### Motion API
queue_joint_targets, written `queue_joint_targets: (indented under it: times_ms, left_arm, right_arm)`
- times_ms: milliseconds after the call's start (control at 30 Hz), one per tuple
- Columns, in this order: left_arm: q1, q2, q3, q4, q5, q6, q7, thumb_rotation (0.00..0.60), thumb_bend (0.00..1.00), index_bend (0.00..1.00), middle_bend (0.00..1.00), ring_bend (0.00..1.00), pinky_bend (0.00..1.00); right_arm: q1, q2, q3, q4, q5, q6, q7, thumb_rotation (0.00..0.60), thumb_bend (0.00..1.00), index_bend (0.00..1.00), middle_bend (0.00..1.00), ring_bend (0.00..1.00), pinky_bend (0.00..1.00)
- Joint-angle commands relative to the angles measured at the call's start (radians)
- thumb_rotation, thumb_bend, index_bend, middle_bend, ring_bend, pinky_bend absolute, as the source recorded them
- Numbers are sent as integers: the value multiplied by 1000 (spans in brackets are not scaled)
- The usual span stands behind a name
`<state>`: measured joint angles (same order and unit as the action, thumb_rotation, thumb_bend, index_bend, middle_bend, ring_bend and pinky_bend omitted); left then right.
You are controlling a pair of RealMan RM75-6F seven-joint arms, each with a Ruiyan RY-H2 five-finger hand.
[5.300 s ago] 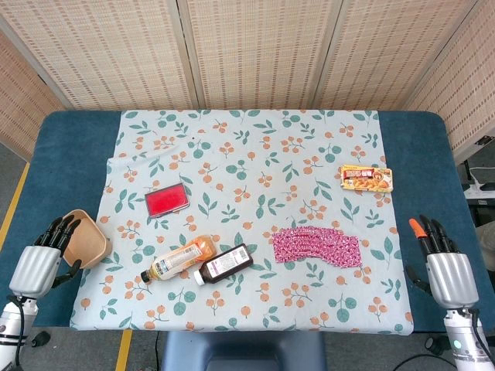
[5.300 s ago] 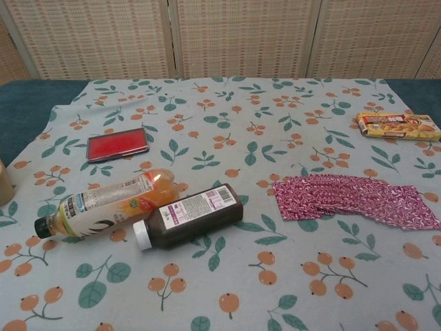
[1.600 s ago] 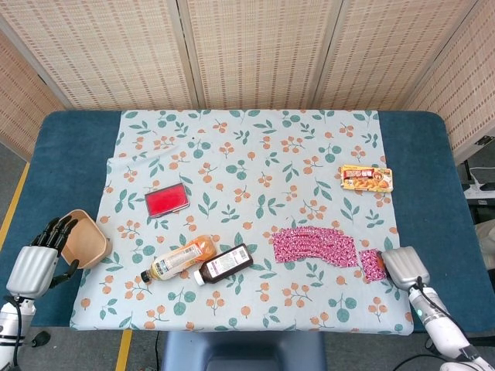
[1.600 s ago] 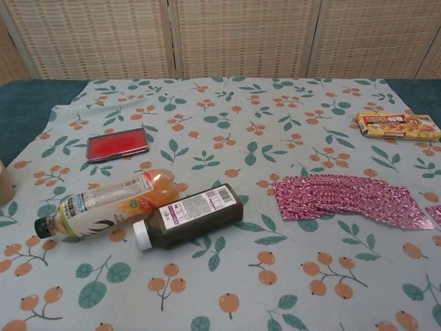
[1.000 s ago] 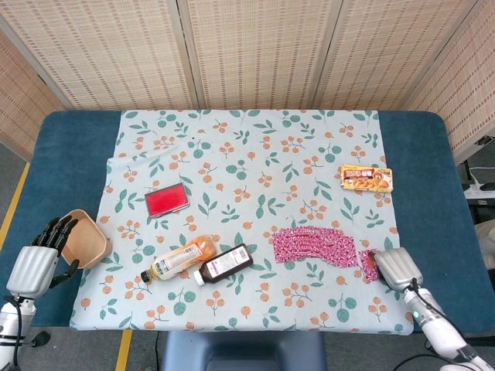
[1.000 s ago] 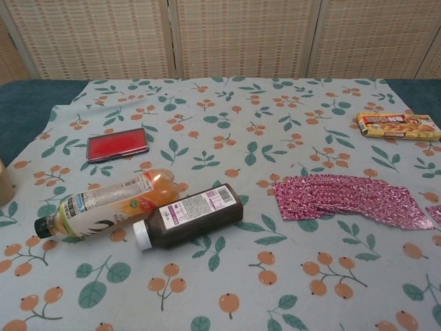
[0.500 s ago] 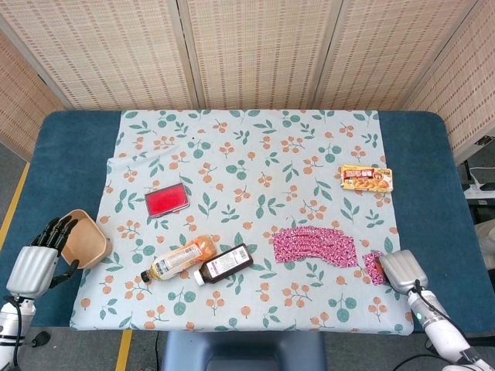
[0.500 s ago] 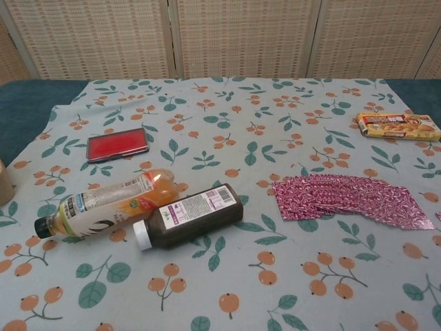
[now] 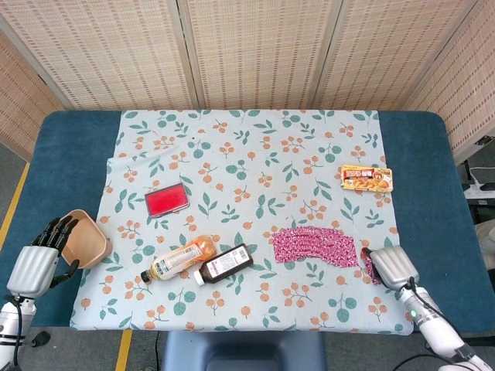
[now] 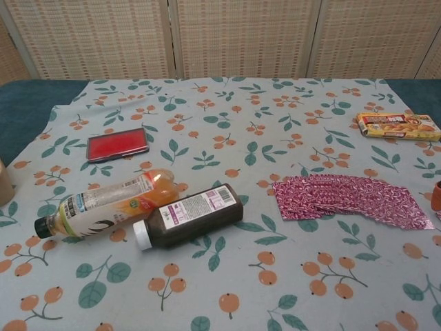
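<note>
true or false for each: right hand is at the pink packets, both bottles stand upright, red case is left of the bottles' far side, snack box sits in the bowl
The right hand is at the right end of the pink packets: true.
Both bottles stand upright: false; the juice bottle and the dark bottle lie on their sides on the floral cloth.
The red case lies beyond the bottles, toward the left: true.
The snack box sits in the wooden bowl: false; it lies on the cloth's right side, while the bowl is by the left hand.
</note>
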<state>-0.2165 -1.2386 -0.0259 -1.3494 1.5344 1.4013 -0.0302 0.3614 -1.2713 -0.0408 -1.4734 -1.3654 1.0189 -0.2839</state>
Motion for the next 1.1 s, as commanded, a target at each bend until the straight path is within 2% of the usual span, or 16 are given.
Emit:
queue_joint_targets:
  times_ms: [33,300,533,1100]
  left_arm:
    - [0,0,0,1,-1,0,-2,600,364,48,57,58,324]
    - [1,1,-2,4,-2,2,-8,600,366,48,57,58,324]
    - [2,2,-3,2,-1,6,-10,600,365,48,58,58,324]
    - [2,0,-2,4,0,7,-8,600,366,48,58,57,324]
  right_arm:
    - [21,-34,9,49,-51,1,67,600,1000,350,802,740,873]
    - [52,-69,16,87,-69,-29,94,600,1000,349,802,740,873]
    - [66,-88,20,109,-33,-74,75,600,1000,349,802,740,873]
    - [60,-85,39,155,71,-105,37,600,1000,360,802,740,873]
